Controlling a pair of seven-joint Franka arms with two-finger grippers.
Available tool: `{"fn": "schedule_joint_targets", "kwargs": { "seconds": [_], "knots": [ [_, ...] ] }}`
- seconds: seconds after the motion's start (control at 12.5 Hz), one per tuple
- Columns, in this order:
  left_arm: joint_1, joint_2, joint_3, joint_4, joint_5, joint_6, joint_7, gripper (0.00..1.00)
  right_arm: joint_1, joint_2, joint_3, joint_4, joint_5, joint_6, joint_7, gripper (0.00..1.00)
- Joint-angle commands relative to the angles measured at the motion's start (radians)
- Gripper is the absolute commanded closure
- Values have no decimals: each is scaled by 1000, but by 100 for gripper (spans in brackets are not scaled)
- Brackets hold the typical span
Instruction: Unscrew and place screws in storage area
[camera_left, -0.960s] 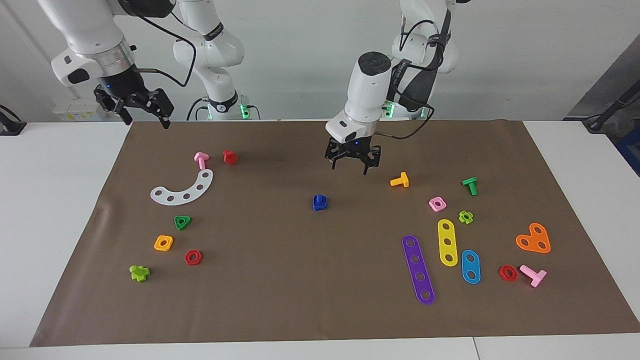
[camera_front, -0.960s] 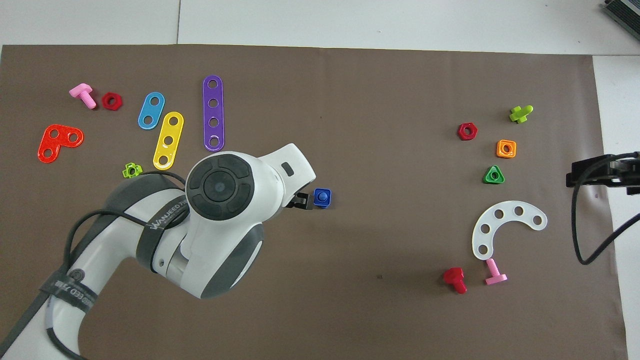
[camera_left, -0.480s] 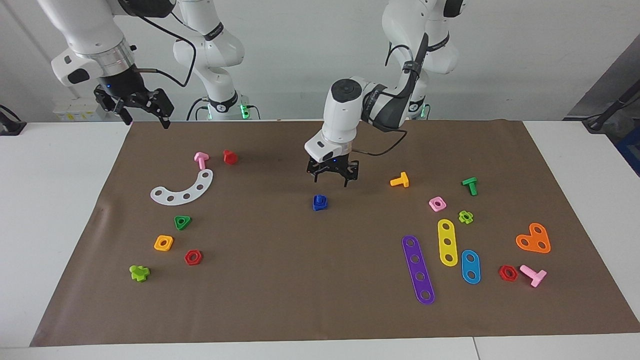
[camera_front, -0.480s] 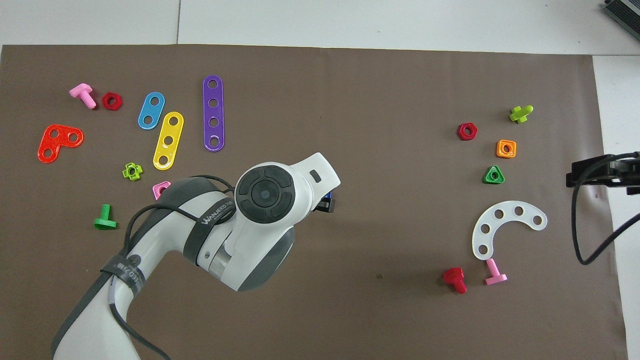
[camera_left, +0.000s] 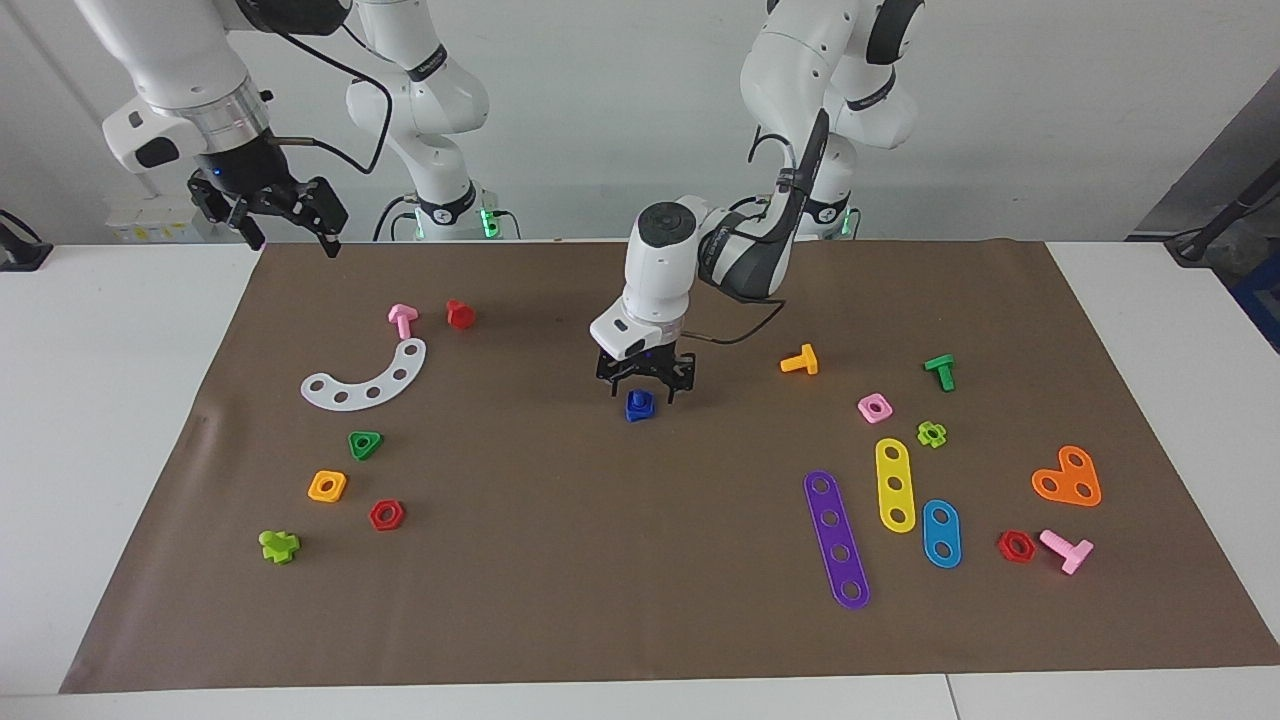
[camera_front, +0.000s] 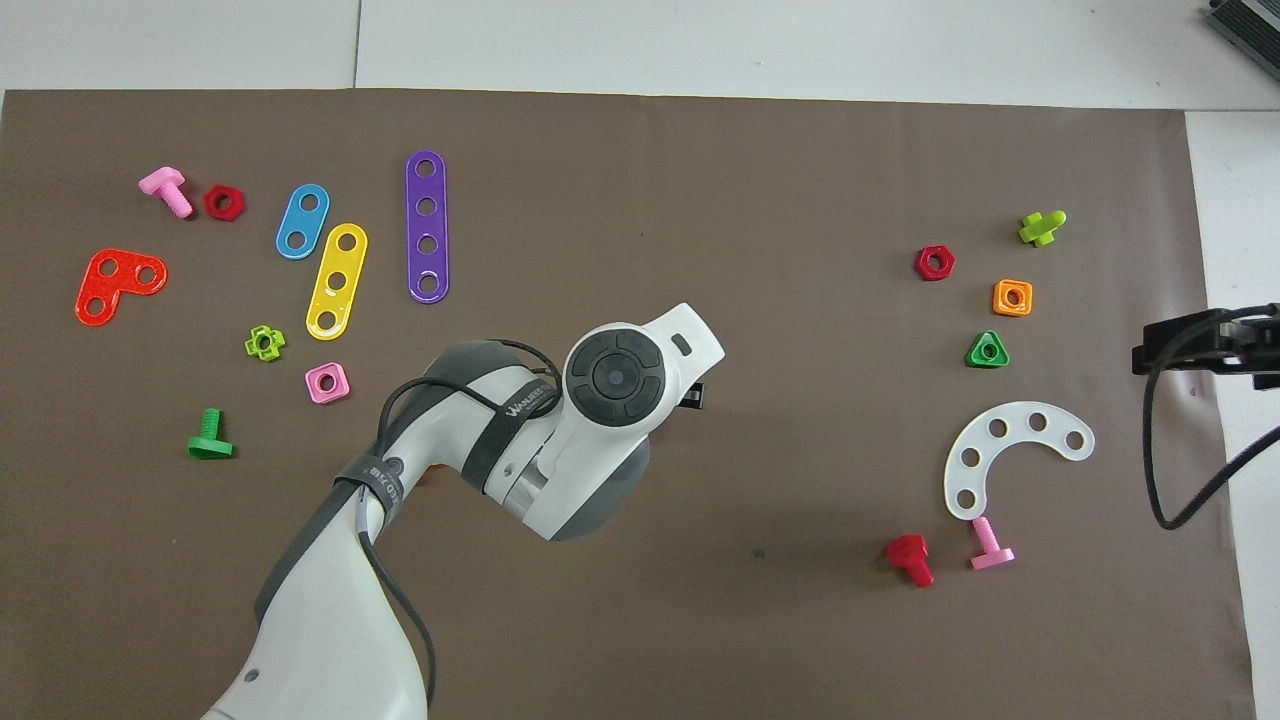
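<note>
since the screws (camera_left: 639, 405) look light, stiff and slick, the left gripper (camera_left: 645, 385), fingers spread directly over them and holding nothing, should pinch the flat sides.

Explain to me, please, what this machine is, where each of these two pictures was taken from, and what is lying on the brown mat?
These are two white robot arms, each ending in a two-finger gripper. One picture looks across the table at the robots; the other looks steeply down from above their own end, so the sides are swapped between them.

The brown paper mat carries toy building parts in two clusters: flat strips with holes, such as the purple strip and the white curved strip, plus small coloured nuts and bolts.

Alone in the middle sits the dark blue bolt and nut. The left gripper is low over it, fingers spread either side, not yet gripping. From above, the arm hides that piece.

The right gripper waits open, raised above the mat's corner, holding nothing.
</note>
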Motion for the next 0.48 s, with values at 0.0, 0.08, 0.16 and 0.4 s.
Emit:
{"fn": "schedule_joint_targets", "kwargs": {
  "seconds": [0.0, 0.08, 0.16, 0.4],
  "knots": [
    [-16, 1, 13, -12, 27, 24, -32, 8, -15, -11, 6, -12, 14, -10, -7, 0],
    [-17, 1, 13, -30, 28, 38, -43, 9, -15, -11, 6, -12, 14, -10, -5, 0],
    [-20, 0, 13, -46, 28, 67, -61, 11, -15, -11, 6, -12, 14, -10, -7, 0],
    [-22, 0, 13, -55, 28, 84, -80, 15, -15, -11, 6, -12, 14, -10, -5, 0]
  ]
}}
